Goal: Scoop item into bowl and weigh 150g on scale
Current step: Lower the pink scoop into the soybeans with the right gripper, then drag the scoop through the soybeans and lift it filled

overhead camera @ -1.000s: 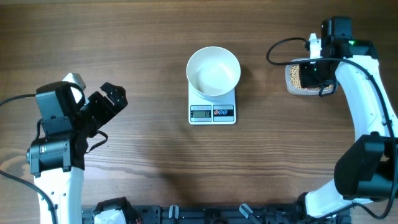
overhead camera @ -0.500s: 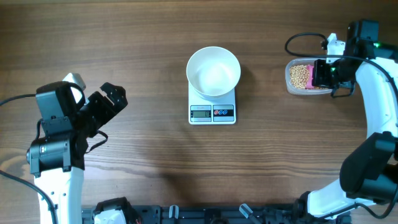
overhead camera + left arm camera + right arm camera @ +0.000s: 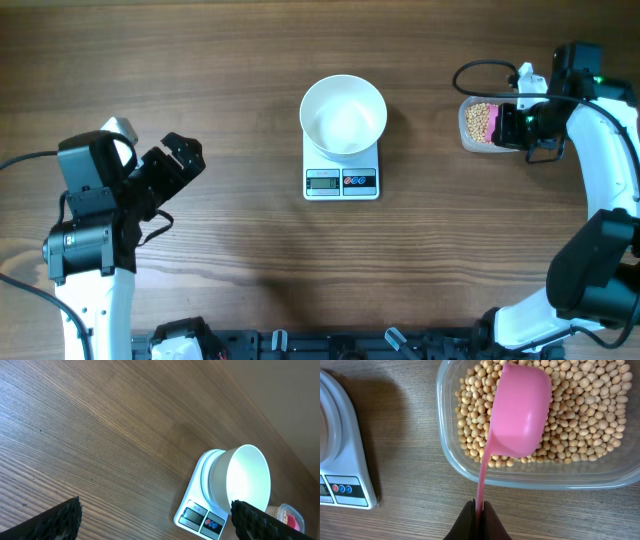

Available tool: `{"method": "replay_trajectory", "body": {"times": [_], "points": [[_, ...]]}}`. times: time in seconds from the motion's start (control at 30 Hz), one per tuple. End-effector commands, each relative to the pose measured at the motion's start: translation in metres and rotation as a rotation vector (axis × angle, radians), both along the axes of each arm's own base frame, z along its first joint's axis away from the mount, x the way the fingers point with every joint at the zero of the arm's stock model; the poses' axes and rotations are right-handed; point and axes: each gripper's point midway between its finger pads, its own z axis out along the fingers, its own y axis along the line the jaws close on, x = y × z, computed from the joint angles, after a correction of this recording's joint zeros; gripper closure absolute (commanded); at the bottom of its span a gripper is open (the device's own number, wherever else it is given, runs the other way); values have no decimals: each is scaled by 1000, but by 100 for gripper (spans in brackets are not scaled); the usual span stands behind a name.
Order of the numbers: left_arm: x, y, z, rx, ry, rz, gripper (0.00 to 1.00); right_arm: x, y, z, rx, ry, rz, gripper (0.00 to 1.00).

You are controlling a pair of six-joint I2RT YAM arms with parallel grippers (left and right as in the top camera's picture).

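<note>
— While the right gripper (image 3: 479, 519) is pinched tight on the thin handle of the pink scoop (image 3: 520, 410), what lies beyond it?
— The scoop's cup, back upward, lies over the beans (image 3: 580, 415) in a clear tub (image 3: 445, 455) at the far right. Scooping is the step in hand.
— And the bowl?
— The white bowl (image 3: 343, 115) sits empty on the scale (image 3: 342, 181) at centre, well left of the tub. Next, I judge, the cup must dig under, level out, then carry left. The left gripper (image 3: 170, 168) hangs wide open, holding nothing.
</note>
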Motion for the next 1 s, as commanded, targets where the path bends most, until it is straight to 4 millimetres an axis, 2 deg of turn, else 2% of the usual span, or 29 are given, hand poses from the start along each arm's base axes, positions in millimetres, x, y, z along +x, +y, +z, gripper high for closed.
{"method": "replay_trajectory", "body": {"times": [0.0,0.33,0.57,0.97], "points": [[0,3,-1,8,1,7,0,-4,19,-8,120,23,17,96],[0,3,-1,8,2,7,0,-3,14,1,253,-12,-30,96],[-1,3,-2,7,8,7,0,-9,2,-4,264,4,-72,96],[-1,3,-2,6,11,7,0,-15,-5,-4,370,-6,-130,96]]}}
